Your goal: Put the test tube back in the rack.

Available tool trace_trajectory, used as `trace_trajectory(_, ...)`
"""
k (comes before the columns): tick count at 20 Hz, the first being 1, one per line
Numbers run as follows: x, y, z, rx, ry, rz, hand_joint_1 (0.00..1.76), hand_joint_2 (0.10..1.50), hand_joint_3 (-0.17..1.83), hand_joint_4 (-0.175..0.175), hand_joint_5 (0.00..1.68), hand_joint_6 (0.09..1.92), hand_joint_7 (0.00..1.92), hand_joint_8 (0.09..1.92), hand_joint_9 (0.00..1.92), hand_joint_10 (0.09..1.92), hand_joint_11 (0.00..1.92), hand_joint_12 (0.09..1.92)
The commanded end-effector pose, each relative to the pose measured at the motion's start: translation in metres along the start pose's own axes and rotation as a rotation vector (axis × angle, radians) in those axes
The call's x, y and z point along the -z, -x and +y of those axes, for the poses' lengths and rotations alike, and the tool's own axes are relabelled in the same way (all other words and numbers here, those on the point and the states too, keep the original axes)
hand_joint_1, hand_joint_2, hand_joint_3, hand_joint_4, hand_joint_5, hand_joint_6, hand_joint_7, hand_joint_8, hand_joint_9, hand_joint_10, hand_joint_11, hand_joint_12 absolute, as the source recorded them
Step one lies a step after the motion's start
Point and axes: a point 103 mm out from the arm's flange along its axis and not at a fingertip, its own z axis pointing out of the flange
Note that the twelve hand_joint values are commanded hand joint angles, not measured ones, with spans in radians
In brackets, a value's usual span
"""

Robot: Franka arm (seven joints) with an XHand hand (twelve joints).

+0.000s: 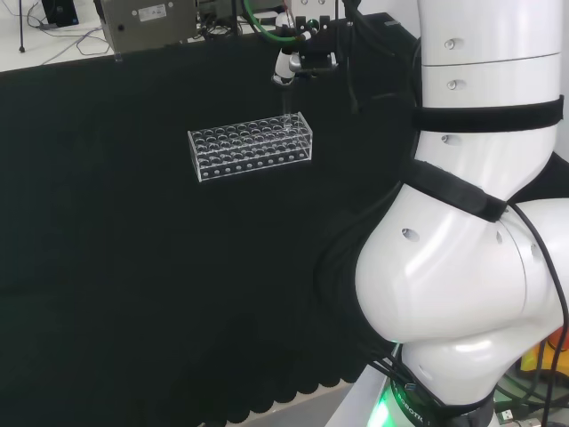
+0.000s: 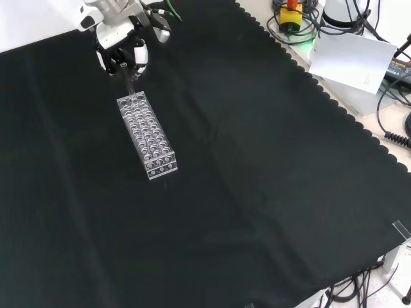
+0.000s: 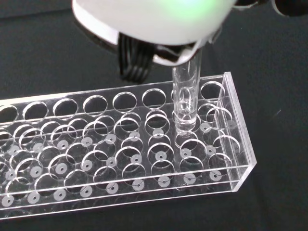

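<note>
Wrist view showed the test tube (image 3: 185, 96) upright, its rounded bottom just above or entering a hole near the rack's (image 3: 144, 144) end; we judged the hand (image 2: 122, 48) pinched its upper part; we took it for light, slick, breakable glass, best held high.

One clear, straight-walled glass test tube (image 3: 186, 98) shows in the wrist view, and it is the single tube to be counted. One clear plastic rectangular rack (image 1: 252, 147) stands on the one black cloth-covered bench (image 2: 270, 192), its top plate drilled with round holes in three long rows; how many holes each row has cannot be told. One black and white robot hand (image 2: 122, 48) of fingers and a thumb is at the rack's far end in the front view.
</note>
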Motion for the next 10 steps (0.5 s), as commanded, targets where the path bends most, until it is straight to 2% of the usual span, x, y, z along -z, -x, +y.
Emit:
trace_trajectory(1, -0.0032, 0.0006, 0.0015, 0.001, -0.008, 0.004, 1.23, 0.56, 0.77, -0.175, 1.37, 0.54, 1.79, 0.44, 1.83, 0.12, 1.55, 0.67)
trace_trajectory(10, -0.0083, 0.0019, 0.0033, -0.005, -0.021, 0.003, 1.23, 0.57, 0.77, -0.175, 1.37, 0.54, 1.79, 0.44, 1.83, 0.12, 1.55, 0.67)
